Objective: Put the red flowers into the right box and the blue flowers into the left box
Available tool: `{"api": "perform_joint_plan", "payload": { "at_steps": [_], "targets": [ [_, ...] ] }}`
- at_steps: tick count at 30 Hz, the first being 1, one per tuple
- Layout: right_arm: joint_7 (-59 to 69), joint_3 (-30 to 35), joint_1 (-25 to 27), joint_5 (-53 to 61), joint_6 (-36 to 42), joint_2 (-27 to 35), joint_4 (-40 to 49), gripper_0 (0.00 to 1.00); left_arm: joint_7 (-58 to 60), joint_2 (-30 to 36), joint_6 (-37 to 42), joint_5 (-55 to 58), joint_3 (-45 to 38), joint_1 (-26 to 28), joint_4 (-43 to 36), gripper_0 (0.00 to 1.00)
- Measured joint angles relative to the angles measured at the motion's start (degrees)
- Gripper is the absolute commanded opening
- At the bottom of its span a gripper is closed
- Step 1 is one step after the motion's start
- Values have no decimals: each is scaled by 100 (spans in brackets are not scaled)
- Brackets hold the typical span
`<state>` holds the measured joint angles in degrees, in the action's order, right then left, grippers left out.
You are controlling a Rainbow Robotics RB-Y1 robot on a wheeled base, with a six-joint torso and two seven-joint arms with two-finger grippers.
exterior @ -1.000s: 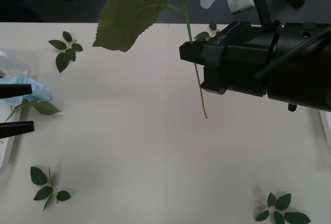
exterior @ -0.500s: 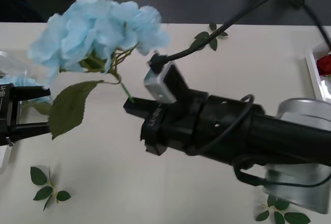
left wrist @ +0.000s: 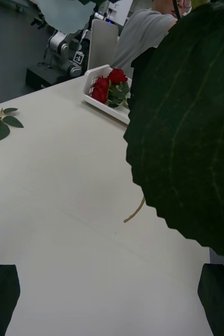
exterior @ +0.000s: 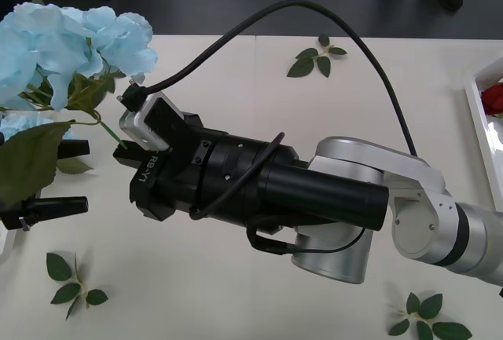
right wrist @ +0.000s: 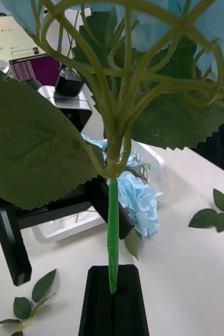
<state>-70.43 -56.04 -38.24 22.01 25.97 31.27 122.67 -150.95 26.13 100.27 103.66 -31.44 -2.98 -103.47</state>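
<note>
Here the right tool [right wrist: 113,294] pinches the stem of a blue flower [exterior: 71,45], held above the worktop's [exterior: 259,301] left side. Its big leaf [left wrist: 190,131] blocks much of the left wrist view. The left tool [exterior: 39,179] waits spread beside it. Red flowers [left wrist: 107,86] lie in the right box [left wrist: 98,102]; leaf sprigs [exterior: 72,281] dot the worktop.

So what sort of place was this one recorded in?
Probably a robotics lab or test room: a plain white table set with artificial blue flowers and a white box of red flowers, a second robot arm and a computer screen behind.
</note>
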Motion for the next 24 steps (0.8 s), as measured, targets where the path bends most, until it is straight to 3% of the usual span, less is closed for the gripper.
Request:
{"api": "perform_joint_plan", "payload": {
  "at_steps": [4,14,24],
  "targets": [
    [1,0,0,-98,-71,-93,-10,0,0,0,55,8,0,0,92,100],
    [4,-1,0,-104,-403,-92,-12,0,-1,-3,87,462,462,-9,1441,100],
    [25,-1,0,-104,-406,-92,-12,0,-1,-269,87,509,732,-281,1562,100]
  ]
}}
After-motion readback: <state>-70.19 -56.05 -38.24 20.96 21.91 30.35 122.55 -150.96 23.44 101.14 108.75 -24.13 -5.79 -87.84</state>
